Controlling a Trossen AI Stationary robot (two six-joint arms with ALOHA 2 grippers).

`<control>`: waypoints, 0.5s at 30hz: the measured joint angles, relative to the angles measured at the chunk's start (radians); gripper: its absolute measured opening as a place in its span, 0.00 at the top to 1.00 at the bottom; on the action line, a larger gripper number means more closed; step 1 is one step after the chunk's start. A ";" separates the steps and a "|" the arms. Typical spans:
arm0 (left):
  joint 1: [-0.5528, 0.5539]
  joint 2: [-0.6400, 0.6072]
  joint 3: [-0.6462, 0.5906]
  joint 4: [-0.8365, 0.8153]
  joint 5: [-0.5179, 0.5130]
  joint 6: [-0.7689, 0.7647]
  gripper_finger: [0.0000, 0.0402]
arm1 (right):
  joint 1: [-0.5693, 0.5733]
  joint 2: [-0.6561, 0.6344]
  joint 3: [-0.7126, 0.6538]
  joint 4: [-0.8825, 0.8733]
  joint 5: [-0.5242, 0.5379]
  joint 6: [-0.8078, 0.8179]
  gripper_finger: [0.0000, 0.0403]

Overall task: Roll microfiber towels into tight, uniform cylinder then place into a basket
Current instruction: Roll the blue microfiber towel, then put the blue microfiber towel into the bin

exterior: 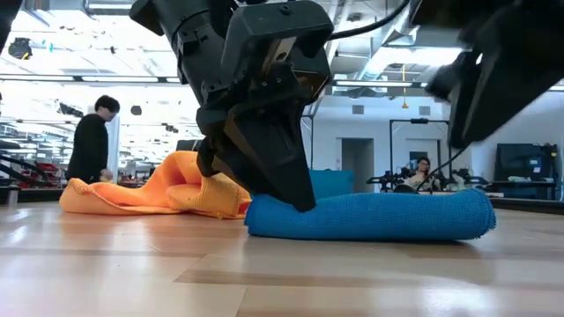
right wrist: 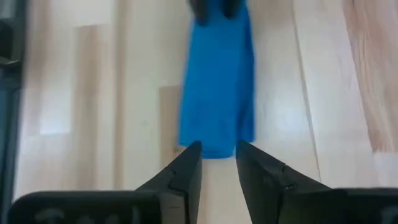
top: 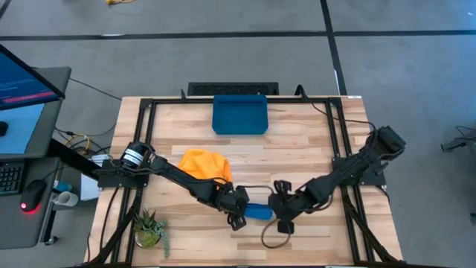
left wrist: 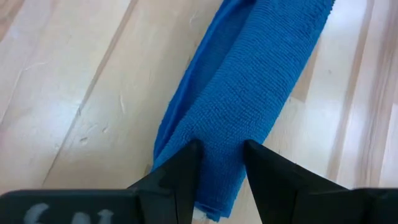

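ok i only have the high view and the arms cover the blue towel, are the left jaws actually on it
Observer: Yes. The left wrist view shows the left jaws straddling one end of the blue towel and pinching it.
Operator: and the right jaws
Observer: They stand apart, with the roll's other end well below them, not squeezed.
Operator: is the roll lifted at all
Observer: No. The low view shows it lying along the table, with the orange towel crumpled behind it.
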 joint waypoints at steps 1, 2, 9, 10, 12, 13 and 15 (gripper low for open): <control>0.000 0.001 -0.001 0.007 -0.010 -0.003 0.69 | 0.016 -0.012 0.001 0.001 0.017 -0.017 0.70; 0.000 0.001 -0.001 0.016 -0.022 -0.004 0.69 | 0.034 -0.021 0.001 0.005 0.040 -0.031 0.70; 0.000 0.002 -0.001 0.032 -0.039 -0.003 0.69 | 0.127 0.019 0.003 0.089 0.190 -0.049 0.69; 0.000 0.002 -0.001 0.033 -0.041 0.000 0.69 | 0.130 0.033 0.003 0.114 0.194 -0.057 0.69; 0.000 0.002 -0.001 0.034 -0.043 0.019 0.69 | 0.125 0.064 0.003 0.163 0.203 -0.084 0.69; 0.000 0.002 -0.001 0.034 -0.044 0.026 0.69 | 0.118 0.080 0.003 0.182 0.203 -0.100 0.68; 0.000 0.002 -0.001 0.035 -0.043 0.036 0.69 | 0.098 0.105 0.003 0.217 0.204 -0.117 0.65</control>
